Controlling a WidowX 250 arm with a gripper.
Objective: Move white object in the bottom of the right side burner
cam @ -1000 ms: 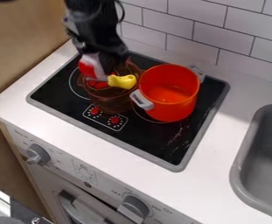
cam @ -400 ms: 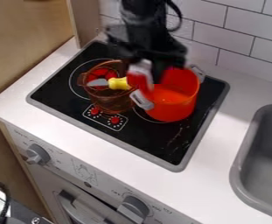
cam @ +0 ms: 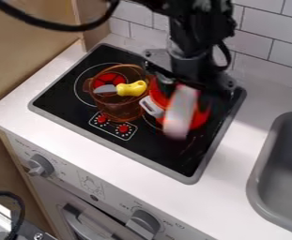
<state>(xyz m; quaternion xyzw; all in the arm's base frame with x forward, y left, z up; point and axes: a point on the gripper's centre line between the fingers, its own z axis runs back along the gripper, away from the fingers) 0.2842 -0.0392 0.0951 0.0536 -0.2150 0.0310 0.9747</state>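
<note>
**White worktop (cam: 229,187), right-hand burner (cam: 148,123): the white object (cam: 179,112) hangs in front of the red pot**

From where I'm standing, the tiled wall (cam: 261,56) backs the counter, with the grey sink (cam: 289,159) to the right and the black stove top (cam: 173,161) to the left. The black arm (cam: 198,35) comes in from the top and hangs almost upright over the far right part of the stove, bringing its load to the burner the task names.

Beneath it, the red pot (cam: 199,119) sits on the right-hand burner, partly hidden by the arm and what it carries. Beside it, the brown see-through pot (cam: 119,110) occupies the left burner, with the yellow-handled knife (cam: 132,89) at its mouth.

The end effector (cam: 186,89) points down, its two sides clamped on the white object as far as I can judge, since the black parts crowd together there. The piece dangles with its lower end towards the near side of the stove. That makes sense to me: the pot takes up the burner's middle, so the nearer strip of black surface looks like the likely landing place. Lowering it too close to the pot could knock the rim or the white handle (cam: 151,107).
</note>
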